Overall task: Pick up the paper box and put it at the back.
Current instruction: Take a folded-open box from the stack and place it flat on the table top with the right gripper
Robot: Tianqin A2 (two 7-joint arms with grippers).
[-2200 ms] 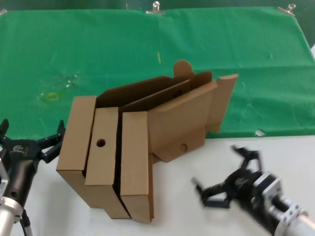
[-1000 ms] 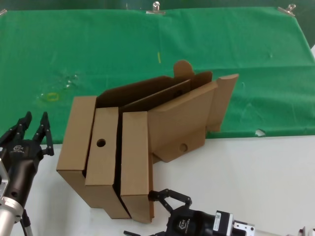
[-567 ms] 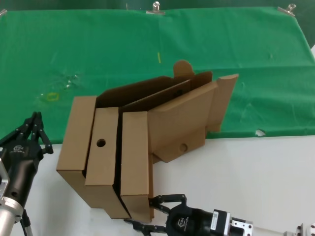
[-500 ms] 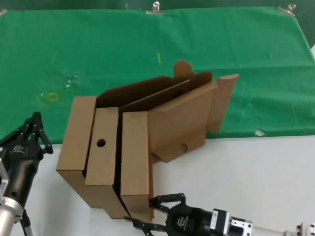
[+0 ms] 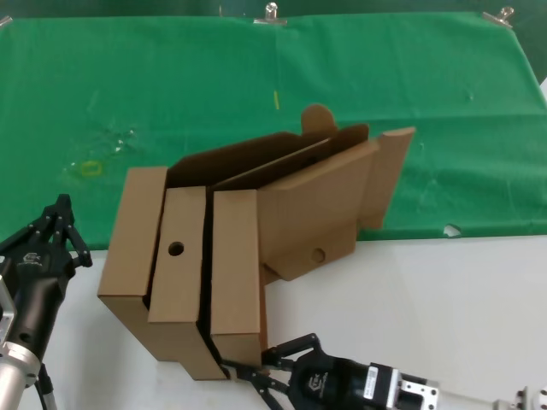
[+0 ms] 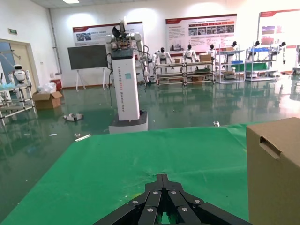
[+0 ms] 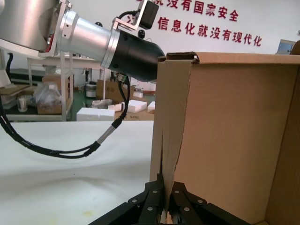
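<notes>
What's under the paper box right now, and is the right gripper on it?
The paper box straddles the white tabletop and the green cloth. The right gripper grips its near bottom edge, fingers closed on cardboard. Anything beneath the box is hidden.

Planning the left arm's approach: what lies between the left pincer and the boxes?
Head view: only green cloth and bare white table between the left pincer and the boxes. The right pincer is already at their front corner.
</notes>
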